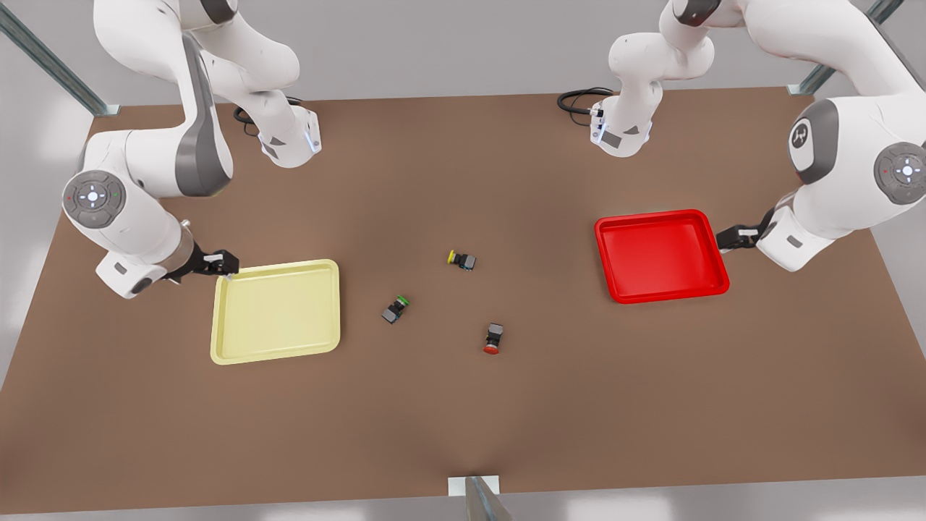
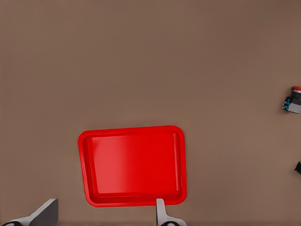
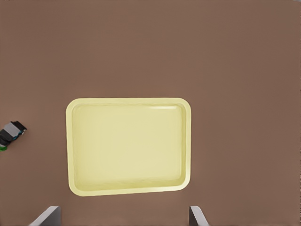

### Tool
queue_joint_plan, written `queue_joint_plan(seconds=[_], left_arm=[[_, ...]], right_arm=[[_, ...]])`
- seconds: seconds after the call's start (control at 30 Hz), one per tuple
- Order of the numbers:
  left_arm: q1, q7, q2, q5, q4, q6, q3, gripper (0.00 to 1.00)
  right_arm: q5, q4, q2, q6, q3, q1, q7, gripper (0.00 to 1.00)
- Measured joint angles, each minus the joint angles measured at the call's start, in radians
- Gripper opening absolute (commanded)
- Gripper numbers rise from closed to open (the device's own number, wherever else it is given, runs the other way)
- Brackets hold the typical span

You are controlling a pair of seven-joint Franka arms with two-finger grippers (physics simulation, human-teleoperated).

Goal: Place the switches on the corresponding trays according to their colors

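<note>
White glyph on arm housing [image 1: 800, 135]

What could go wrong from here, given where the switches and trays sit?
1. The green switch has no green tray; it may get dropped in the yellow tray or red tray.
2. The yellow switch and red switch lie on their sides, tiny, so a pinch could slip or roll them.
3. The left gripper, jaws open, sits by the red tray's rim, the right gripper by the yellow tray's; descending could nudge them.
</note>
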State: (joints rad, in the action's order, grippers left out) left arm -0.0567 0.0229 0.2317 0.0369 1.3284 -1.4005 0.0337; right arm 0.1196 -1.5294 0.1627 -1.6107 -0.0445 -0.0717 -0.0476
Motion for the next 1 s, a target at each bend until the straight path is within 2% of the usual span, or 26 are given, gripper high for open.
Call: queue_joint_plan(seconds=[0.1, 0.13, 0.17, 0.23, 0.27, 0.33, 0.4, 0.47, 0.73, 0.83, 1.0], left_arm=[[0.000, -0.004, 0.000, 0.000, 0.001, 0.003, 0.000, 1.00], [0.000, -0.004, 0.001, 0.000, 0.001, 0.004, 0.000, 1.00], [0.000, -0.012, -0.001, 0.000, 0.002, 0.023, 0.000, 1.00], [0.000, -0.005, -0.005, 0.000, 0.002, 0.035, -0.002, 1.00], [0.000, -0.013, -0.002, 0.000, 0.000, 0.035, -0.004, 1.00], [-0.002, -0.015, -0.001, 0.000, 0.001, 0.038, -0.004, 1.00], [-0.002, -0.003, 0.004, 0.000, 0.002, 0.038, -0.019, 1.00], [-0.013, 0.000, 0.008, 0.001, 0.002, 0.038, -0.022, 1.00], [-0.053, 0.046, 0.028, -0.001, 0.004, 0.030, -0.023, 1.00], [-0.062, 0.043, 0.029, 0.000, 0.005, 0.028, -0.023, 1.00], [-0.106, 0.045, 0.075, 0.001, 0.004, -0.046, -0.026, 1.00]], right_arm=[[-0.003, 0.001, 0.009, 0.014, -0.001, -0.016, 0.003, 1.00], [-0.009, 0.011, 0.042, 0.060, 0.000, -0.105, 0.016, 1.00], [-0.011, 0.011, 0.075, 0.065, -0.002, -0.269, 0.017, 1.00], [-0.014, 0.042, 0.198, 0.047, -0.031, -0.474, 0.020, 1.00], [-0.012, 0.116, 0.298, 0.021, -0.043, -0.596, 0.020, 1.00], [-0.012, 0.149, 0.446, -0.185, -0.062, -0.714, 0.022, 1.00], [-0.011, 0.138, 0.538, -0.360, -0.090, -0.734, 0.062, 1.00], [-0.009, 0.139, 0.595, -0.427, -0.102, -0.743, 0.085, 1.00], [0.002, 0.127, 0.652, -0.478, -0.101, -0.752, 0.362, 1.00], [0.000, 0.021, 0.647, -0.606, -0.101, -0.741, 0.364, 1.00], [-0.014, -0.015, 0.630, -0.598, -0.103, -0.708, 0.298, 1.00]])
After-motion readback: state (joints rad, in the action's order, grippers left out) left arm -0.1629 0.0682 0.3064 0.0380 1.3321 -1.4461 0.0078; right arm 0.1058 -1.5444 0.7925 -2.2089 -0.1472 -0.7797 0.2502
